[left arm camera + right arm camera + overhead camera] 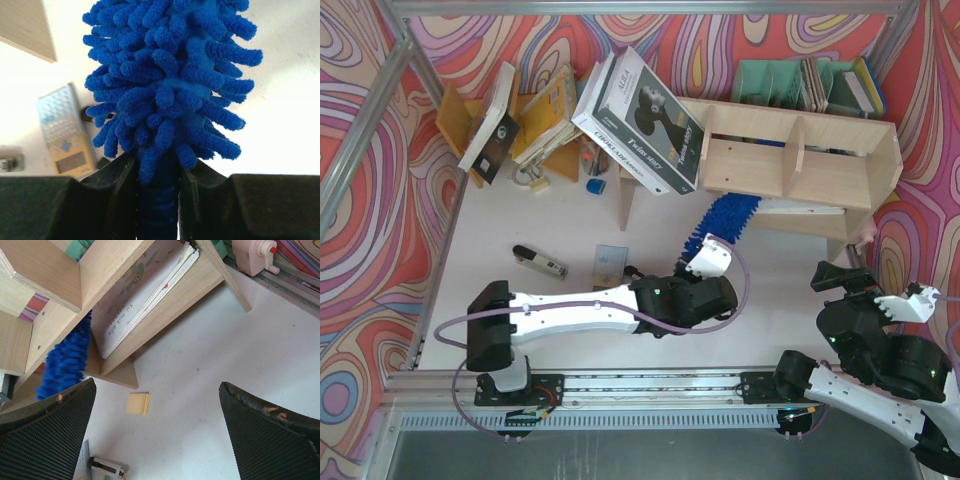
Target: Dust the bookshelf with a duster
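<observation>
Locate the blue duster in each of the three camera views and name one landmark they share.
Top external: the duster lies at centre, its head reaching the bookshelf.
Left wrist: the duster fills the middle, handle between the jaws.
Right wrist: the duster is at the left edge, against the bookshelf.
Shared landmark: the bookshelf's pale wood.

The duster's (725, 222) far end is lost from sight under the bookshelf (790, 165), and its handle is buried between the left gripper's (157, 177) fingers. The right arm (880, 395) runs off the picture's corner. The small bits (533, 180) below the leaning books (640, 120) are too tiny to name.
</observation>
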